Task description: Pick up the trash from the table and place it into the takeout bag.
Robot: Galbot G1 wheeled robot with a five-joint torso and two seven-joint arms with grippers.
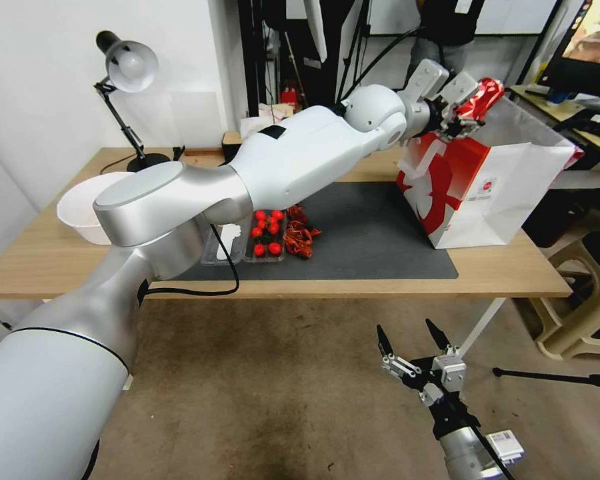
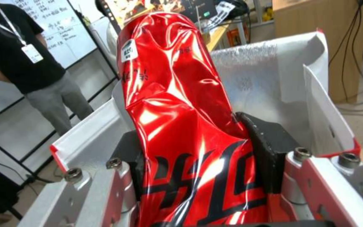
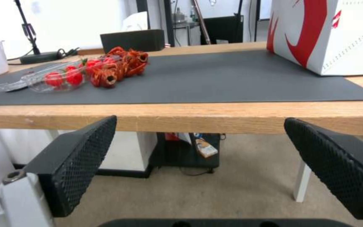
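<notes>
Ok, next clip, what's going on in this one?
The robot is clearing trash into a takeout bag standing on the table. Its left gripper is shut on a crushed red can and holds it over the bag's open top, not yet let go. The right gripper hangs open below the table's front edge, idle. A tray of cherry tomatoes and some reddish scraps lie on the grey mat, with a white bowl at the left end.
</notes>
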